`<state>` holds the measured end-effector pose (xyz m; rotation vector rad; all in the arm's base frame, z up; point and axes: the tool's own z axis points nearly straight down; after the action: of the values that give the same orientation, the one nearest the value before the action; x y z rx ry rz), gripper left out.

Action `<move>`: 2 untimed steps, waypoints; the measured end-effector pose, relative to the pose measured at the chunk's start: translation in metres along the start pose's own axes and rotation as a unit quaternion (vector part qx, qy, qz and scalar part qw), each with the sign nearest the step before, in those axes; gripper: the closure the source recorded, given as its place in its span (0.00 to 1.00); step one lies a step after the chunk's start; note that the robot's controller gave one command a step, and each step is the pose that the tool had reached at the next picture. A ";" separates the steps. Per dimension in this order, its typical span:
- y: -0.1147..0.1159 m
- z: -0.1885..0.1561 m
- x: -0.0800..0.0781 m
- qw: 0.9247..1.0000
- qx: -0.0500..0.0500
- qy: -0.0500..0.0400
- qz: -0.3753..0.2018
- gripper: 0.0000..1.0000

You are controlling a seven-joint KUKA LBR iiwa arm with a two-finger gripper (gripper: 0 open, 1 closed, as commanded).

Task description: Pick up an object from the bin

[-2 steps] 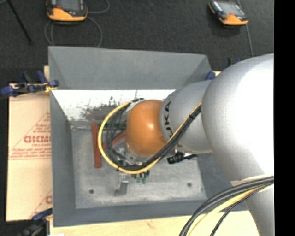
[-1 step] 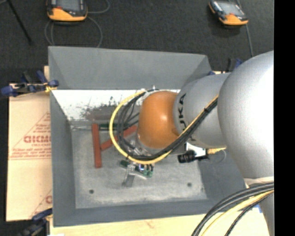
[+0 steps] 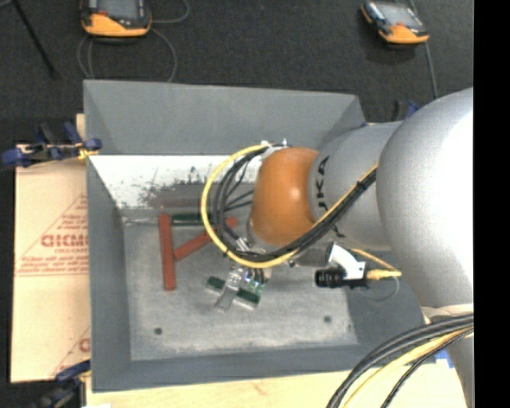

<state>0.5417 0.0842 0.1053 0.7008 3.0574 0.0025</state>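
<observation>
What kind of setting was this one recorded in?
Probably a robotics lab's bin-picking cell: a grey metal bin holding loose reddish bars, the KUKA arm reaching in, and cabled orange handheld units on the dark floor.

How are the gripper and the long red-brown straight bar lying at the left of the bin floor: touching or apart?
Apart. The camera view shows bare grey bin floor between the gripper and the long red-brown straight bar.
</observation>
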 end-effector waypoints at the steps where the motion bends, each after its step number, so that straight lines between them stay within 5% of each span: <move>1: 0.006 0.036 0.002 0.996 0.001 0.003 0.087 0.00; 2: 0.006 0.036 0.002 0.996 0.001 0.003 0.088 0.00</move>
<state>0.5429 0.0901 0.0693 0.9676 2.9899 0.0016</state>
